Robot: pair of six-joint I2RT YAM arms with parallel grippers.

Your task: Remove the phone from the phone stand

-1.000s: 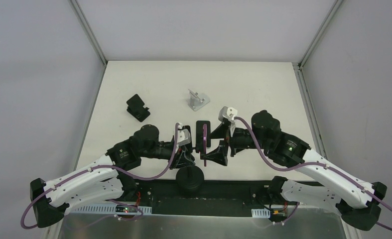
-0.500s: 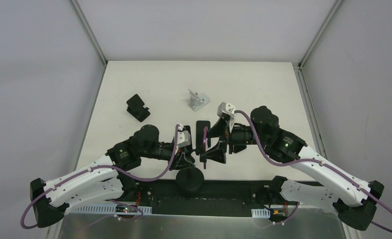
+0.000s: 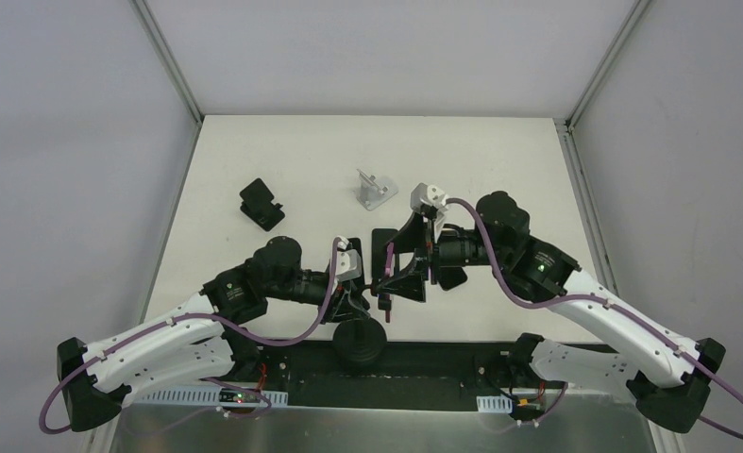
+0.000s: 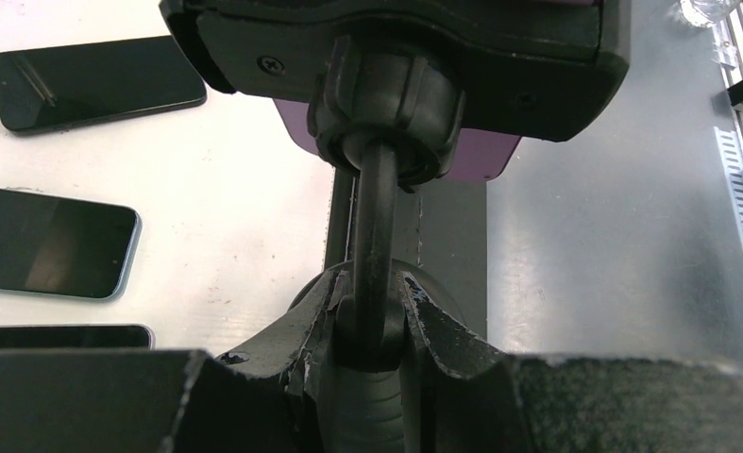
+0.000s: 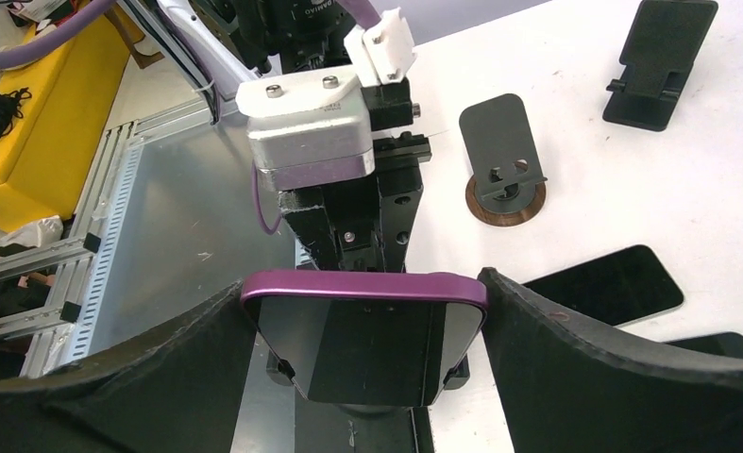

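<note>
phone (image 3: pixel 387 269): purple-edged, upright on edge, between the 2 grippers
left gripper (image 3: pixel 356 288): at the stand's stem, near table edge
right gripper (image 3: pixel 403 264): jaws wide, straddling phone
black stand (image 3: pixel 261 204): far left
silver stand (image 3: pixel 375 188): beyond right gripper

The phone (image 5: pixel 363 330) sits clamped in the phone stand (image 4: pixel 377 217) near the table's (image 3: pixel 499 160) front edge, between the two grippers. Behind it, left, stands a folding stand (image 3: pixel 261 204); a wire stand (image 3: pixel 375 189) is farther right.
</note>
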